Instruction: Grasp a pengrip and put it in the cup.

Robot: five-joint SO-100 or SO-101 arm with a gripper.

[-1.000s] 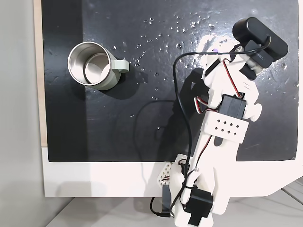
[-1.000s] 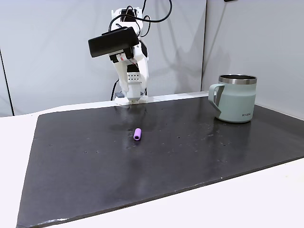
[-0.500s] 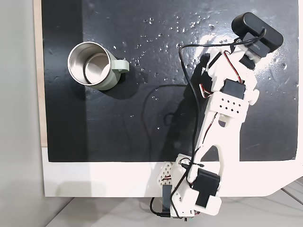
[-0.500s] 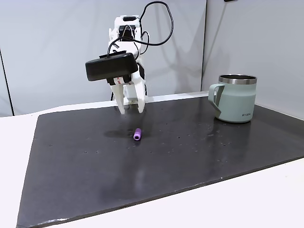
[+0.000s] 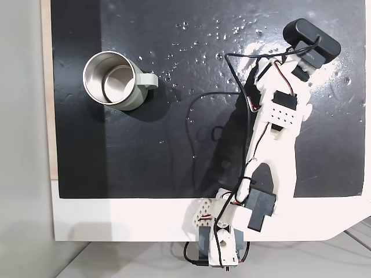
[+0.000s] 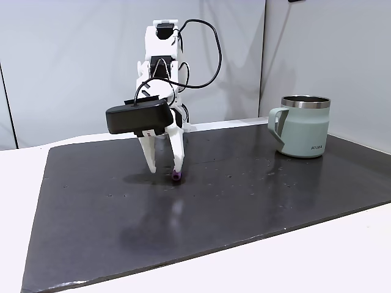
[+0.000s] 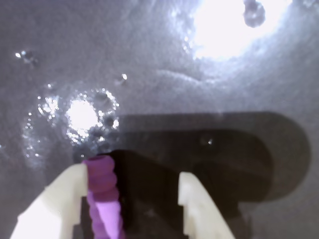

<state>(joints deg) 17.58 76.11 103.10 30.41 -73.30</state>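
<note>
The tool point(image 7: 130, 191) is seen lowered to the worktop point(image 6: 256, 201) with its two white fingers point(image 7: 65, 194) spread apart and nothing clamped. In the wrist view the pengrip point(image 7: 103, 191) is found between the fingers, lying lengthwise and pressed against the finger at 9 o'clock, with a clear gap left to the finger at 3 o'clock. In a fixed view the purple tube point(image 6: 176, 175) is seen on the dark mat at the tip of one finger, the tool point(image 6: 164, 168) straddling it.

This straddling pose is judged to be chosen so that closing brings both fingers onto the ribbed sides. As the tube sits off-centre, a sideways nudge or roll on closing is considered possible.

The cup point(image 5: 110, 80) is noted upright and empty at about 9 o'clock from the tool in a fixed view, well apart, its handle turned toward the arm point(image 5: 277, 133). The grasp is judged not yet made.
</note>
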